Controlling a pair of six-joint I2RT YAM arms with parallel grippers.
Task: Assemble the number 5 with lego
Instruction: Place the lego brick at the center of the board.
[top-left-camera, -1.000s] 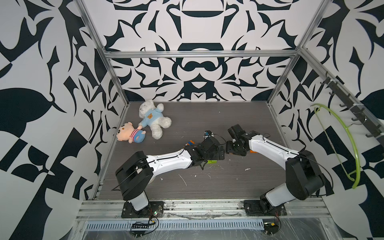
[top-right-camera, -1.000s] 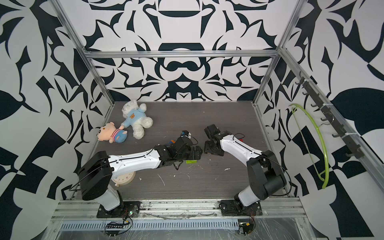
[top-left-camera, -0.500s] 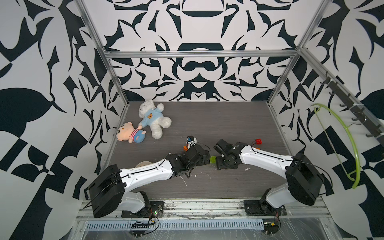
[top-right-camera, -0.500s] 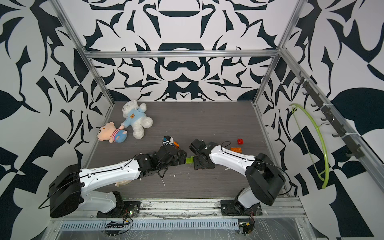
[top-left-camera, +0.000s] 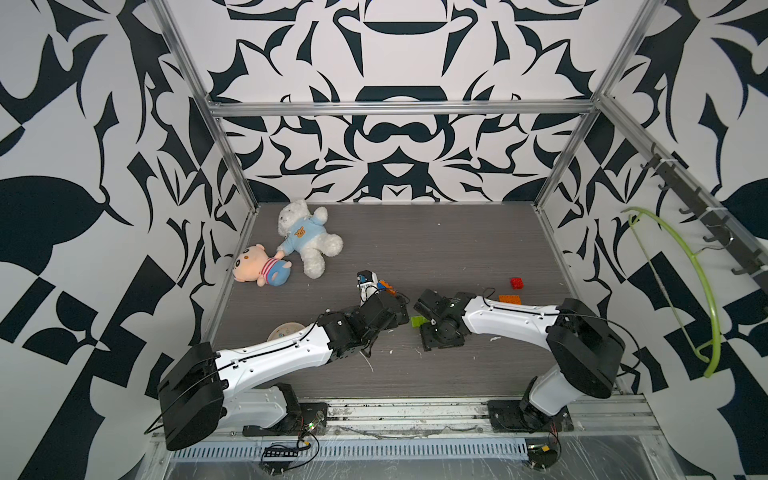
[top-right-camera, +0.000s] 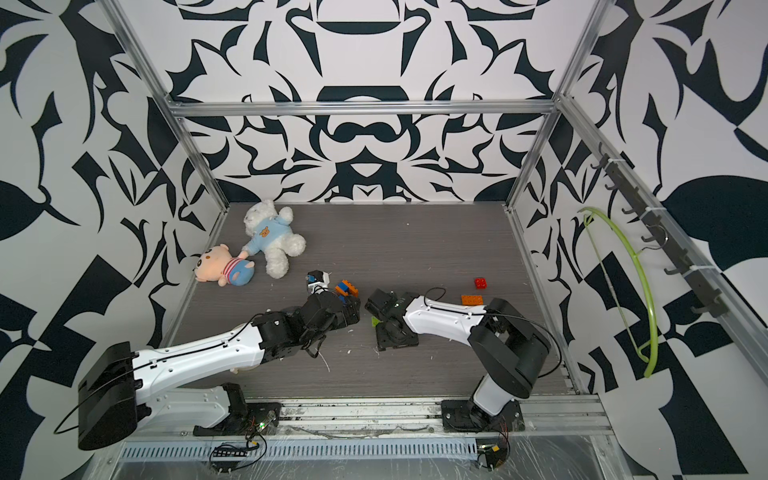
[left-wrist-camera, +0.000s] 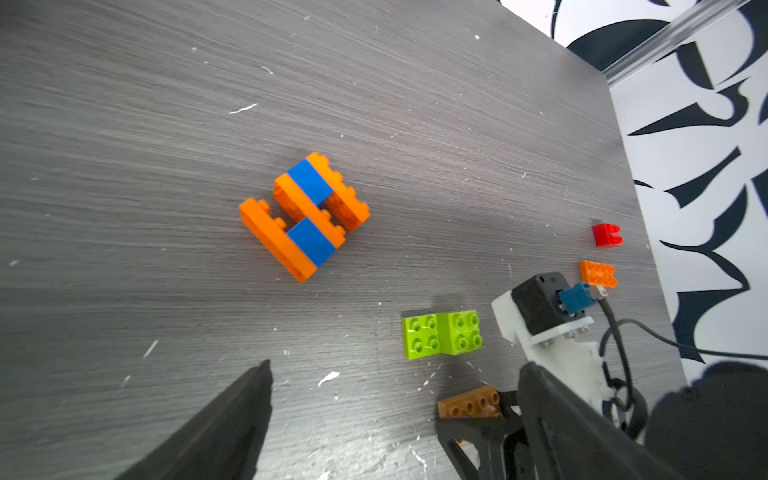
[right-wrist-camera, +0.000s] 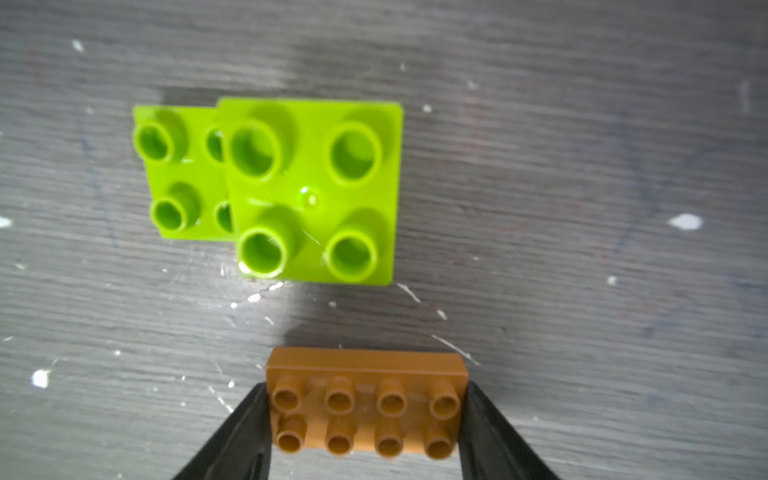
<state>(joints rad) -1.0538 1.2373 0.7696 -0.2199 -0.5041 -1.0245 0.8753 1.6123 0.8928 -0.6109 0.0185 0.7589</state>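
Note:
An orange and blue lego assembly (left-wrist-camera: 305, 216) lies flat on the table; in a top view (top-right-camera: 345, 287) it shows just beyond my left wrist. Two lime green bricks (right-wrist-camera: 311, 187) sit joined at different heights, with the brown brick (right-wrist-camera: 365, 409) close beside them. My right gripper (right-wrist-camera: 365, 390) is shut on the brown brick's short ends and points down at the table (top-left-camera: 434, 332). My left gripper (left-wrist-camera: 397, 368) is open and holds nothing; it hangs well above the table, between the assembly and the green bricks (top-left-camera: 401, 311). A red brick (top-left-camera: 517, 283) and a loose orange brick (top-left-camera: 510, 299) lie at the right.
A white plush bear (top-left-camera: 307, 237) and a pink plush doll (top-left-camera: 259, 270) lie at the back left. A round cream clock (top-left-camera: 284, 330) shows partly under my left arm. A green hanger (top-left-camera: 685, 266) hangs on the right wall. The two wrists are close together.
Both arms have swung left, the right one also toward the front and lower, the left one rising a little. That uncovered the red and orange bricks at the right. The green bricks have stayed put.

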